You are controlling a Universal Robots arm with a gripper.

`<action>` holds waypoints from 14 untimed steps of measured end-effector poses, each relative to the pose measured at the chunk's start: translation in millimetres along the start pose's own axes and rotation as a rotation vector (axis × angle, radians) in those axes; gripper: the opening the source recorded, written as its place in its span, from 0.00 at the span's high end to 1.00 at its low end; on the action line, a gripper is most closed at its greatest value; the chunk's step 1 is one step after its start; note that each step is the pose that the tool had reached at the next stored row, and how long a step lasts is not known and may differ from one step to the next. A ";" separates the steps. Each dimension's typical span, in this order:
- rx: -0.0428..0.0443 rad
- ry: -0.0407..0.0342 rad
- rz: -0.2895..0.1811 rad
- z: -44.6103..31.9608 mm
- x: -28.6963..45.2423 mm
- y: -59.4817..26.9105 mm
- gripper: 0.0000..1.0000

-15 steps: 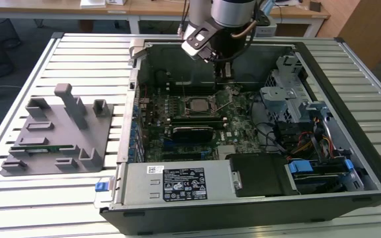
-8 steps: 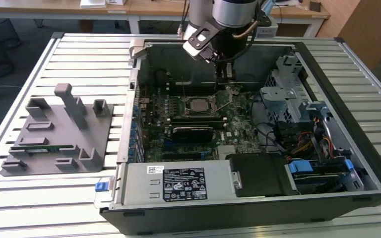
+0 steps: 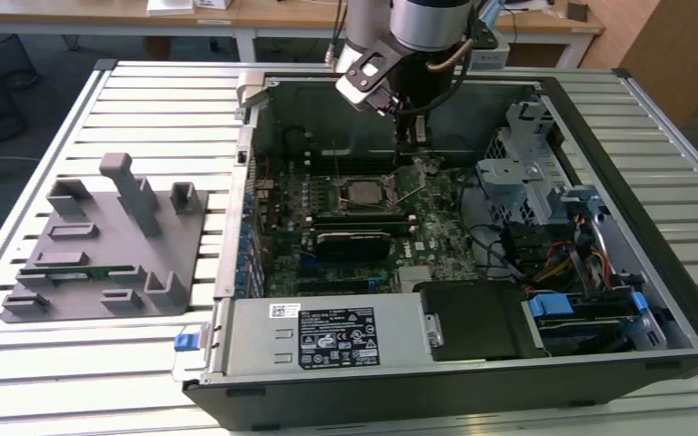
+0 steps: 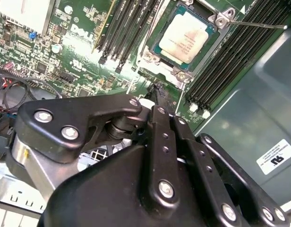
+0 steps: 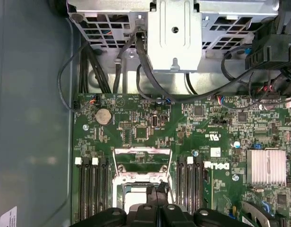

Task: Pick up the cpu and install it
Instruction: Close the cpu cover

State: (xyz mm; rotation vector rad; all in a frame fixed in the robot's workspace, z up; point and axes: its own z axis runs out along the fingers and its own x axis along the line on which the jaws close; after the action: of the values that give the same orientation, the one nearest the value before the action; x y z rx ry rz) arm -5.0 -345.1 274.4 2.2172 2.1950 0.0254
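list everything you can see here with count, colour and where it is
cpu: one, silvery top, sitting in the socket on the motherboard
motherboard: one, green, on the floor of the open case
computer case: one, black and grey, open on the table
power supply: one, grey with a black label, along the case's near side
coin cell: one, silver, on the motherboard
heatsink: one, silver, finned, on the motherboard
holder block: one, grey, on the table at the exterior view's left of the case
memory stick: one, green, lying in the holder block
table: one, pale slatted metal
arm: one, silver and grey, above the case
gripper: one, black, shut, by the socket
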 end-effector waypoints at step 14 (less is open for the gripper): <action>0.0000 0.0002 -0.001 11.7 5.9 33.9 0.89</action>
State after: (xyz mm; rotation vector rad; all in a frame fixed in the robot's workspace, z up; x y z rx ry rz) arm 29.3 -339.6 263.7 2.2166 2.1958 0.0257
